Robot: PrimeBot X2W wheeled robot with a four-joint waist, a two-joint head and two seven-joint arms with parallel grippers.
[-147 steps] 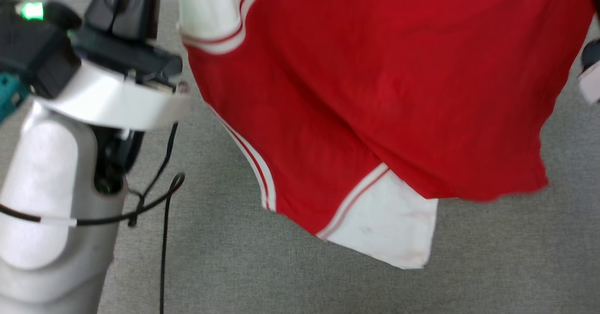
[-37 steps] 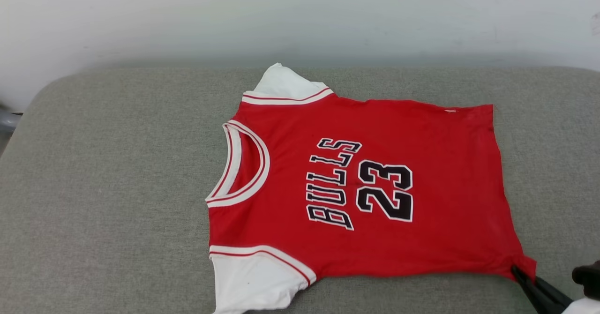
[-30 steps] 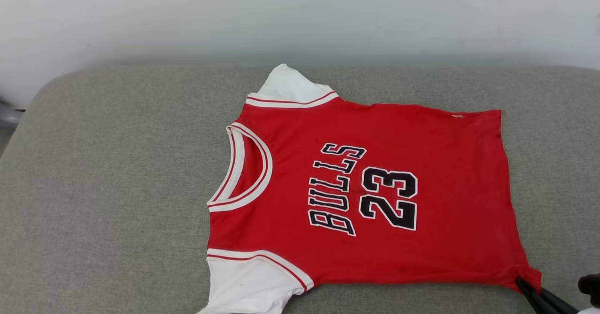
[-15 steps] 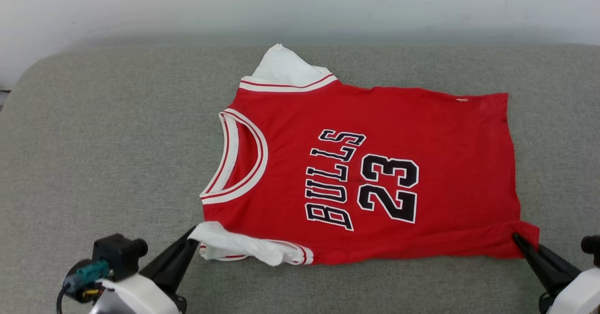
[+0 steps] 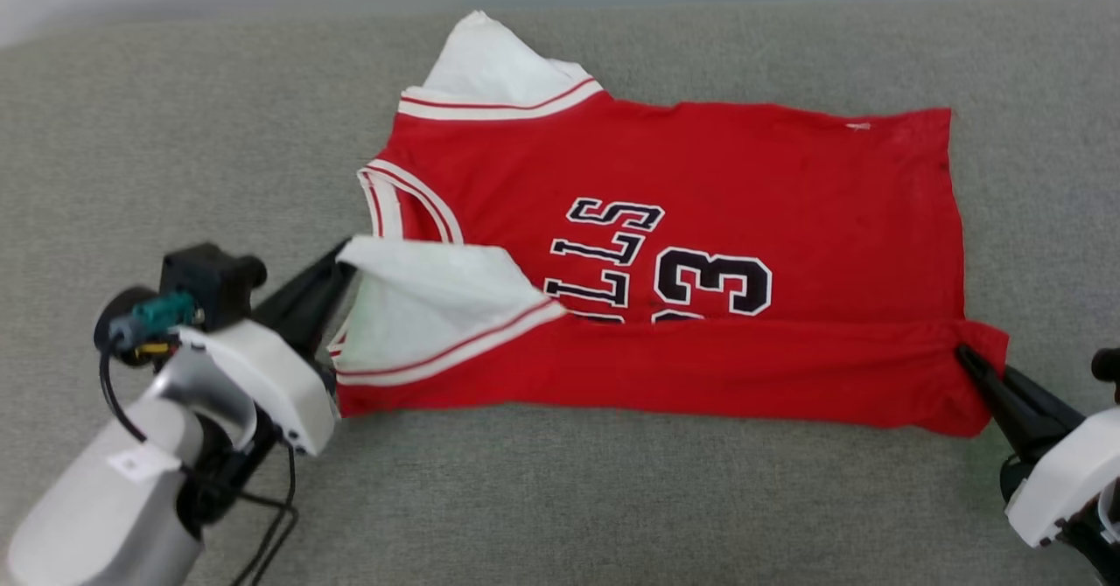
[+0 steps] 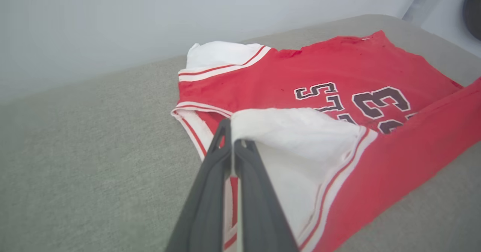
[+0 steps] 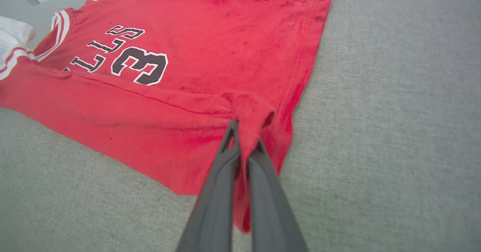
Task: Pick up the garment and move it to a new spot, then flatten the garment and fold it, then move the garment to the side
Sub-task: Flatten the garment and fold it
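Note:
The garment (image 5: 752, 184), a red jersey with white sleeves and black lettering, lies front-up on a grey cushion, its neck to the left. Its near edge is lifted and folded over the lower half of the print. My left gripper (image 5: 346, 254) is shut on the near white sleeve (image 6: 297, 139), whose tip it pinches (image 6: 232, 131). My right gripper (image 5: 962, 354) is shut on the near hem corner (image 7: 250, 120), the red cloth bunched between its dark fingers (image 7: 225, 176). The far sleeve (image 5: 490, 66) lies flat.
The grey cushion (image 5: 175, 131) stretches to the left and front of the jersey. A pale wall (image 6: 112, 26) runs behind its far edge. A black cable (image 5: 280, 516) hangs by my left forearm.
Both grippers have lifted the jersey's near edge and carried it away from me, over the letters and the number. The head camera has tilted further down.

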